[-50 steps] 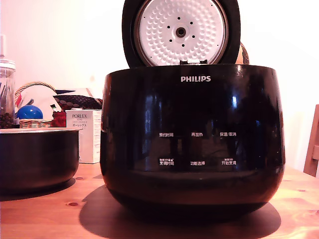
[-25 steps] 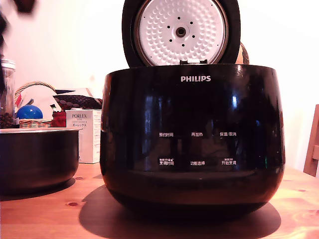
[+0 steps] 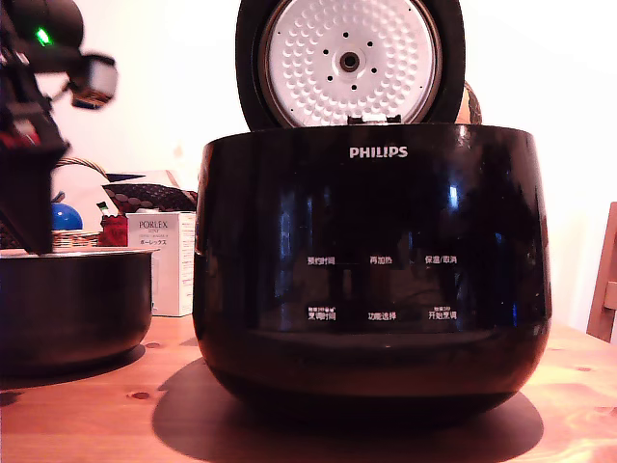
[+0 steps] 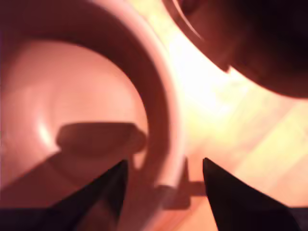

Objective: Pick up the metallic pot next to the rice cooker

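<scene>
Knotty wooden table (image 3: 96,405), plain white wall (image 3: 540,68) behind. On the exterior view's left a white PORLEX box (image 3: 159,260) stands upright, with a wicker basket (image 3: 82,238) holding 1 blue ball (image 3: 66,216) just beside it. Bit of wooden chair (image 3: 605,280) at that view's right edge.

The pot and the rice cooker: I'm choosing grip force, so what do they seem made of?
The metallic pot looks like dark coated metal: a brownish-black wall with a dull sheen and a thin pale rim. The rice cooker has a glossy black shell with mirror-like reflections, probably plastic. Its lid's inner plate is white and dimpled; its material is unclear.
</scene>
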